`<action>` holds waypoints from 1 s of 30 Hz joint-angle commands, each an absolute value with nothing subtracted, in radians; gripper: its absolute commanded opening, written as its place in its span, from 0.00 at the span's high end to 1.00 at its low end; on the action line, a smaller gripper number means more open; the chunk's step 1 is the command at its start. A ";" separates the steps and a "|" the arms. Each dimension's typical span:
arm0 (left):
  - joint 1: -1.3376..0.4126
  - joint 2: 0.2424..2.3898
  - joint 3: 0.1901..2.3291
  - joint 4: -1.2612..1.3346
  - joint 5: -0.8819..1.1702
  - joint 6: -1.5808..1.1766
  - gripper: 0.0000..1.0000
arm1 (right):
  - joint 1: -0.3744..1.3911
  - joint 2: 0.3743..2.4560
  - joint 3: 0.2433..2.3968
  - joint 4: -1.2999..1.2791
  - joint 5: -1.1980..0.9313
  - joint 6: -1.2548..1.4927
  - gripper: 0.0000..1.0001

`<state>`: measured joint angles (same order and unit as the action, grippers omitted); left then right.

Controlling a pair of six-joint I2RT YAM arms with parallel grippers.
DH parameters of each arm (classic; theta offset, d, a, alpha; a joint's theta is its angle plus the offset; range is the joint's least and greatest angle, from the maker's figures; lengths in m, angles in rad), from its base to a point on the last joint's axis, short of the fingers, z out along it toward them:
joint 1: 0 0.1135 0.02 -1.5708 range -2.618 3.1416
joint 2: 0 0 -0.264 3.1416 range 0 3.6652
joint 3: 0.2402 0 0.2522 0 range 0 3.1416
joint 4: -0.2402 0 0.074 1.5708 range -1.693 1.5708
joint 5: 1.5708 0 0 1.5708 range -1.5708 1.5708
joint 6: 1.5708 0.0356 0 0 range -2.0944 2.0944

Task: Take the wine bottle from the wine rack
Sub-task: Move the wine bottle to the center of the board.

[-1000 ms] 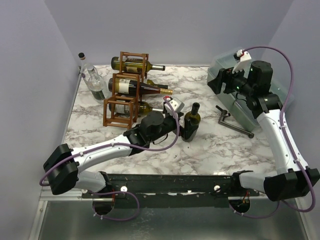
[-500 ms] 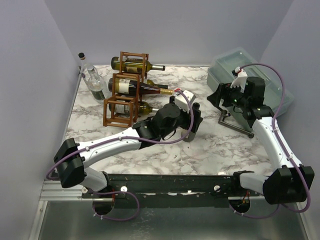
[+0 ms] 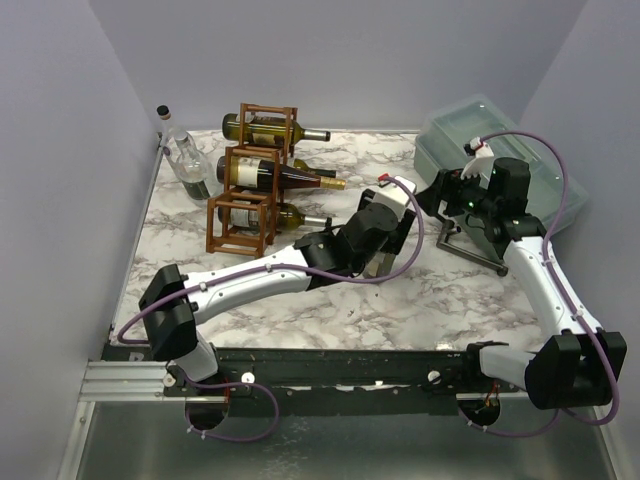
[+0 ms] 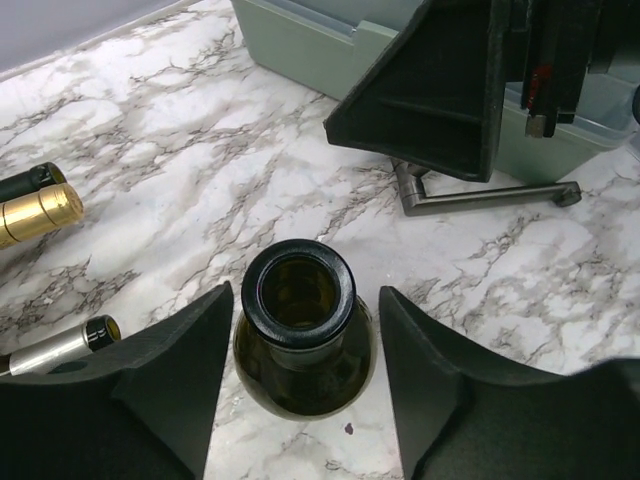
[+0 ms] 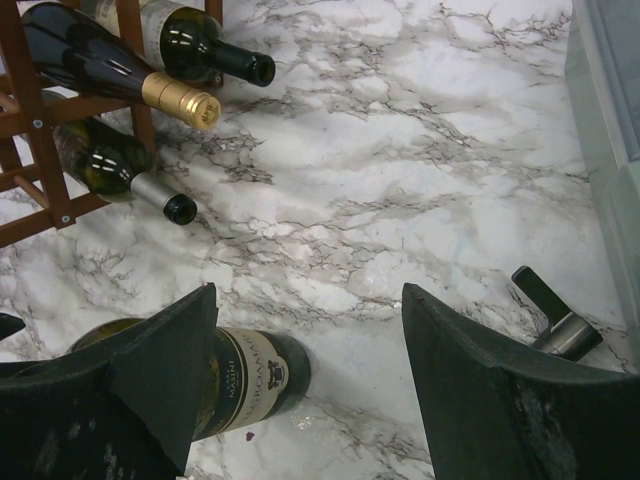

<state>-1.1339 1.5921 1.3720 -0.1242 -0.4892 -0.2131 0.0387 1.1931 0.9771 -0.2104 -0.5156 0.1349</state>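
Since a second ago our left arm has shifted a little to the right. The left fingers (image 4: 170, 395) have narrowed from wide to about half-shut, one on each side of the dark green bottle (image 4: 300, 350). That bottle stands upright between them, already off the wine rack (image 3: 248, 200). We cannot tell whether the pads bear on the glass yet. The right fingers (image 5: 490, 400) are spread wide and empty, just past the bottle on its far side.

We judge the step in hand to be securing this standing bottle. We should keep the neck centred so both fingers meet it together, since a one-sided touch could tip it. We should also close below the raised lip, which would stop a slide. Any lift should go straight up, clear of the right fingers.

The bottle is smooth, round, slick glass with an open mouth and a thick rim, widening at the shoulder. The table has a glossy marble pattern and offers little friction.

Well outside the left-hand finger is the rack, made of thin reddish-brown square wooden bars. Four bottles lie in its cells, one with a gold foil neck (image 4: 40, 215) and one with a silver cap (image 4: 60, 345). Beyond the fingertips are a bent metal bar (image 4: 480, 195) and a grey-green plastic bin (image 4: 300, 45).
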 commanded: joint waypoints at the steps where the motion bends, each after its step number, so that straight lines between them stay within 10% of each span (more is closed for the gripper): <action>1: -1.149 1.624 1.428 -0.159 -0.585 -0.186 0.42 | 0.030 1.183 0.966 -0.181 -0.541 0.138 0.23; 14: -1.149 1.673 1.463 -0.157 -0.615 -0.198 0.50 | 0.030 1.189 0.966 -0.184 -0.543 0.134 0.23; 24: -1.150 1.652 1.439 -0.130 -0.579 -0.165 1.00 | 0.029 1.186 0.965 -0.186 -0.541 0.133 0.23; 30: -1.151 1.551 1.374 -0.125 -0.551 -0.149 1.00 | 0.027 1.184 0.965 -0.186 -0.541 0.133 0.23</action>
